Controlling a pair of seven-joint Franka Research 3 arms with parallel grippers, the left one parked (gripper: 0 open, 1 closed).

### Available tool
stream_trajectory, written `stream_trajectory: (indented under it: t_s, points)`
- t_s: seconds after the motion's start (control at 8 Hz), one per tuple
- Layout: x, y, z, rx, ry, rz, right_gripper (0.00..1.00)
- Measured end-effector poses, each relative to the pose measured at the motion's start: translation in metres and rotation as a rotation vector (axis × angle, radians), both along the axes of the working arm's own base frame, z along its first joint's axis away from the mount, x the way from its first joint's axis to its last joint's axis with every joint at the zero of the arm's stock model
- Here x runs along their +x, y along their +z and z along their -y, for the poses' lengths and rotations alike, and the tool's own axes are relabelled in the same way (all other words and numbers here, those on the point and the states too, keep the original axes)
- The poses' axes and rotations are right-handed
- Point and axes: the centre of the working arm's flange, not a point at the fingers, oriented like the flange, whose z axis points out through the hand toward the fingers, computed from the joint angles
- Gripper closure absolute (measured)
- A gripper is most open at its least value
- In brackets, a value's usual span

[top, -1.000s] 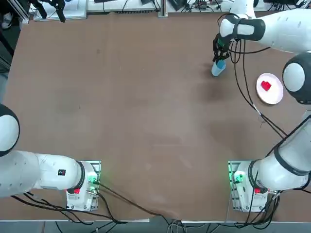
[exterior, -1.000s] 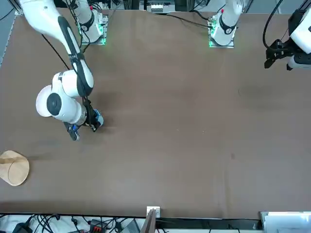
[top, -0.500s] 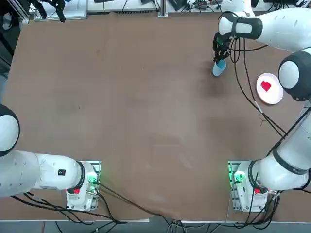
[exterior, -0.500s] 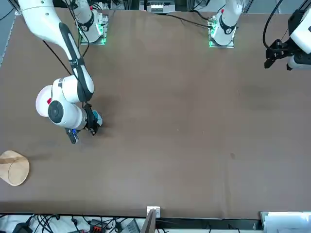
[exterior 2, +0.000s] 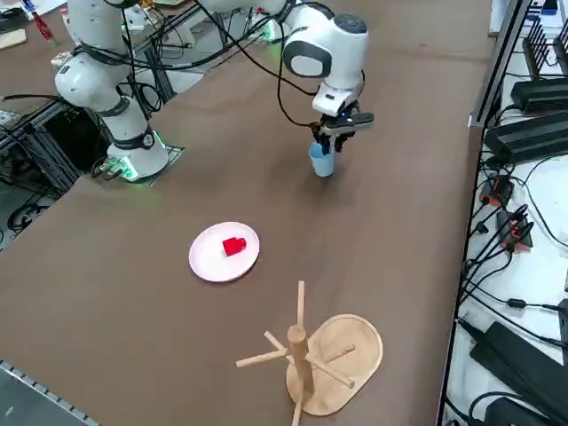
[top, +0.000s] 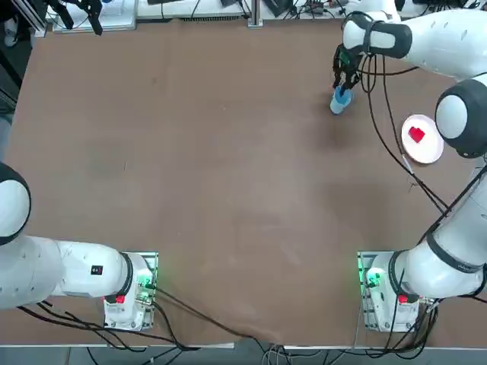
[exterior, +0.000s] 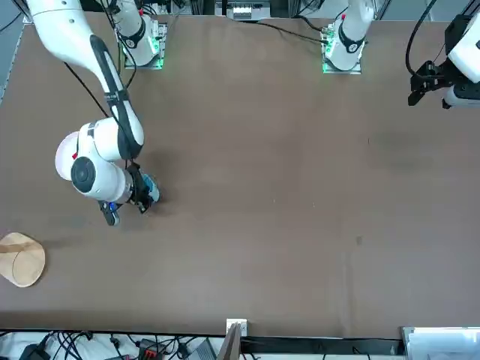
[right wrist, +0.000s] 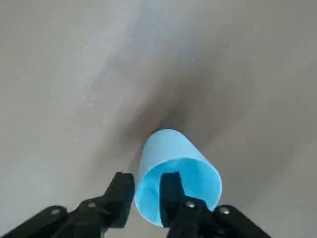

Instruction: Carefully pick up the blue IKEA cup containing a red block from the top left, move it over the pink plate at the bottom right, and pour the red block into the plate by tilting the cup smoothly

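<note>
Light-blue plastic, the blue IKEA cup (right wrist: 176, 173) stands upright on the brown table (top: 228, 167) toward its far right, well apart from the pink plate (exterior 2: 213, 257). The red block (exterior 2: 233, 246) lies on that plate, not in the cup. The right gripper (right wrist: 146, 196) hangs over the cup with one finger (right wrist: 171, 191) inside the rim and the other finger outside the wall; the jaws straddle the wall with a narrow gap showing, spread slightly rather than pinching it. A wooden mug tree (exterior 2: 306, 355) stands at the table's far right corner, beyond the plate.
</note>
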Motion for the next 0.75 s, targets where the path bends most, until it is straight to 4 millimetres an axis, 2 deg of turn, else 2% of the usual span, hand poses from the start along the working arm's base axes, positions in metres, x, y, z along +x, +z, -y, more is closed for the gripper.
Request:
stream_trajectory:
  t_s: [0.25, 0.38, 0.62, 0.75]
  points:
    - [0.0, 0.0, 0.0, -0.001, 0.001, -0.001, 0.63]
    - [0.0, 0.0, 0.0, -0.001, 0.001, -0.002, 0.56]
    - [0.003, 0.004, 0.001, -0.001, 0.002, 0.007, 0.26]
    - [0.007, 0.012, 0.002, 0.001, 0.007, 0.022, 0.25]
